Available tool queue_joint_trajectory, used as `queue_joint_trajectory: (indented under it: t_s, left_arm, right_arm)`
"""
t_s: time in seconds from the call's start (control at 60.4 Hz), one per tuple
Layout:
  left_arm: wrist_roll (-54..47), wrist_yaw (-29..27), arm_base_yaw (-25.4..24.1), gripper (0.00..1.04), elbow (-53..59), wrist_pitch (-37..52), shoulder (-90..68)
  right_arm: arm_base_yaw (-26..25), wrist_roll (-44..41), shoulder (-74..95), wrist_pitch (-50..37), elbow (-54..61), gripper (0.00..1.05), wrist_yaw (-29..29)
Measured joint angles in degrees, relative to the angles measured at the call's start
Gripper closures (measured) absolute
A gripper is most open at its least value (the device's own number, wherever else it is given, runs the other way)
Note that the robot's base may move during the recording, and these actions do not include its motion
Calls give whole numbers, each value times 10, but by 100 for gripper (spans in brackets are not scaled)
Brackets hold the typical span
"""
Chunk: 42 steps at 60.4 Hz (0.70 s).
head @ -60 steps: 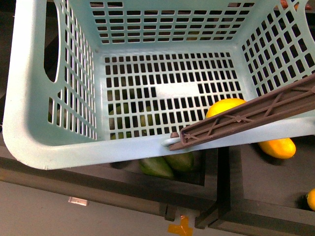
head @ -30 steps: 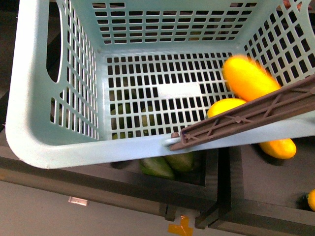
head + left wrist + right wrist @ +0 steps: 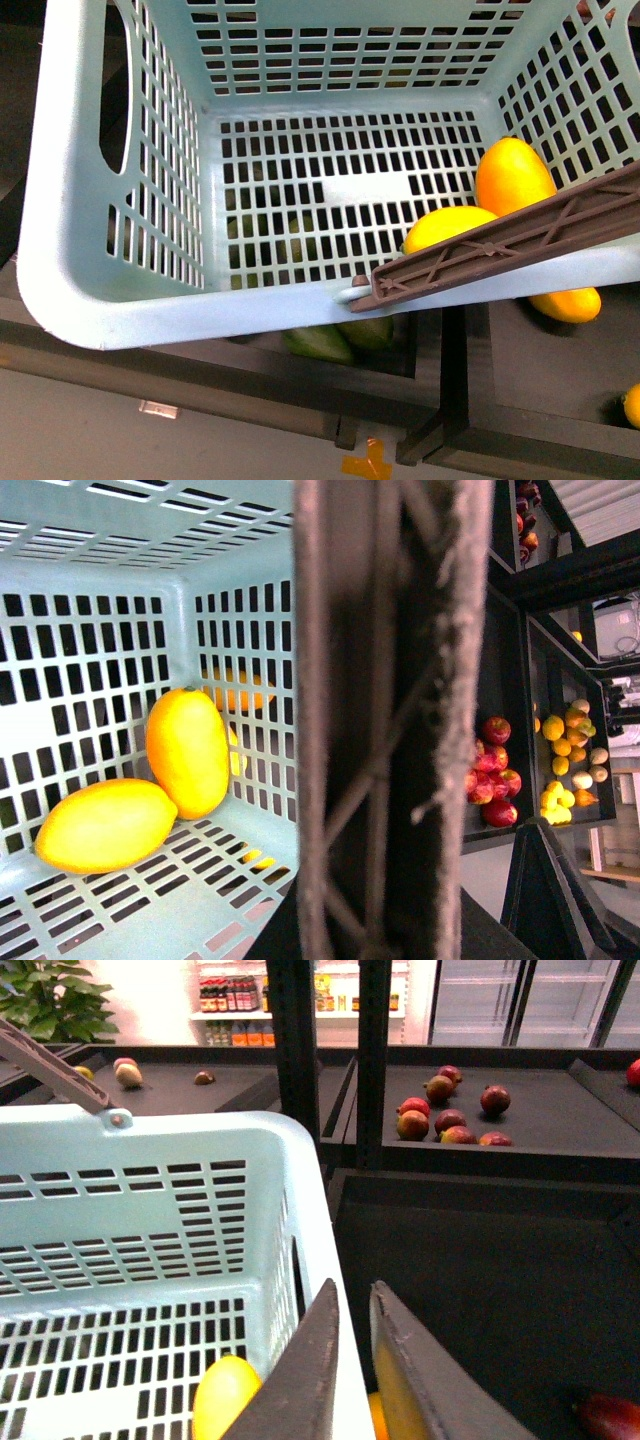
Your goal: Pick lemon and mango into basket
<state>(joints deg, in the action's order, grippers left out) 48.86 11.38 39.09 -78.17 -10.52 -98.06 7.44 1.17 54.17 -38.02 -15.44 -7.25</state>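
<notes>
The pale teal basket (image 3: pixel 150 310) fills the front view, with its brown handle (image 3: pixel 500 250) lying across the near right corner. Inside, at the right wall, lie the yellow lemon (image 3: pixel 448 225) and the longer, more orange mango (image 3: pixel 514 175), touching. The left wrist view shows the lemon (image 3: pixel 105 825) and the mango (image 3: pixel 188 750) in the basket's corner (image 3: pixel 100 580). My left gripper (image 3: pixel 370 930) is shut on the handle (image 3: pixel 370 720). My right gripper (image 3: pixel 352 1295) is open and empty over the basket's rim (image 3: pixel 150 1150). Neither gripper shows in the front view.
Dark green fruits (image 3: pixel 320 342) lie in a dark shelf bin under the basket. Another yellow fruit (image 3: pixel 566 303) lies in the bin to the right, and one more at the edge (image 3: pixel 632 405). Red apples (image 3: pixel 450 1120) sit on a far shelf behind dark posts (image 3: pixel 295 1050).
The mango came into view over the basket's right side, dropped, and now rests against the right wall beside the lemon. The lemon shifted slightly left.
</notes>
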Motion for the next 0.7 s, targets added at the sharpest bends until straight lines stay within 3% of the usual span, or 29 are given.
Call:
queue_joint_trajectory:
  t_s: [0.066,0.265,0.331,0.696]
  left_arm:
    - [0,0,0,100,0,0,0]
    - [-1,-7,0,100,0,0,0]
    - [-2,-6,0,100,0,0,0]
    - [-1,-4,0,100,0,0,0]
  right_arm:
    - [-8,-4,-18,0,19,103,7]
    - [-27,-8,-76,10,63,103,28]
    - [-61,-8,-105,23,80,103,68]
    - [-73,-8,-243,110,131,103,71]
